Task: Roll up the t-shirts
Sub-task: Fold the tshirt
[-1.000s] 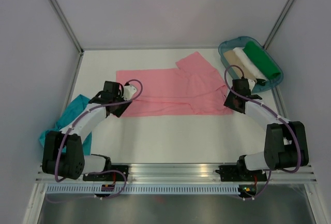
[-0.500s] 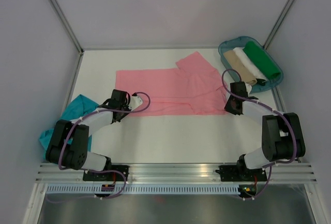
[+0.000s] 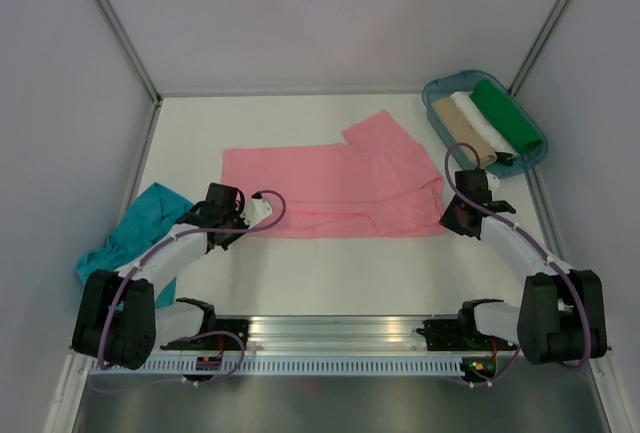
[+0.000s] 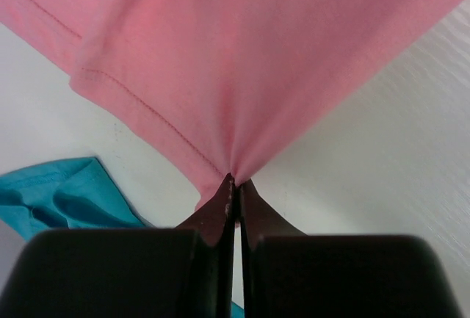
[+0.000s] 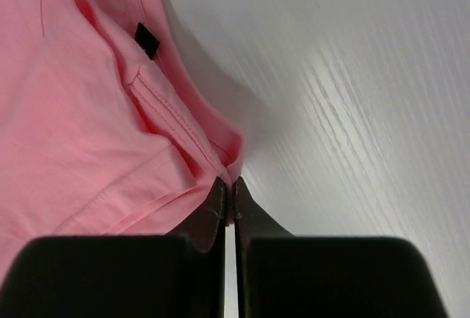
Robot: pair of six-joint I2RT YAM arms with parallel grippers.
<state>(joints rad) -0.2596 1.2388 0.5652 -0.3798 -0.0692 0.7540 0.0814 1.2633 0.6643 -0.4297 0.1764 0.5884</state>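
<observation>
**A:** Where is the pink t-shirt [image 3: 330, 188] found?

**B:** It is laid out flat in the middle of the worktop [image 3: 330, 273], between the two arms. One sleeve is pointed toward the far side.

**A:** What is done by the left fingers [image 4: 226, 199]?

**B:** They are pressed together on the near left corner of the shirt. The cloth is bunched into a little peak where it is pinched.

**A:** And the right fingers [image 5: 219, 199]?

**B:** They are pressed together too, and the hem at the near right corner is nipped between them.

**A:** Why are both corners held?

**B:** It is thought that the near edge is held at both ends so the shirt can be dragged evenly toward the near side. That way a straight fold or roll can be started.

**A:** Where is the teal t-shirt [image 3: 130, 238] kept?

**B:** It is left crumpled at the left side, apart from the pink one. It is likely saved for later.

**A:** And the tray [image 3: 440, 88]?

**B:** It is set in the far right corner, and rolled cloths [image 3: 490, 118] are seen inside.
</observation>
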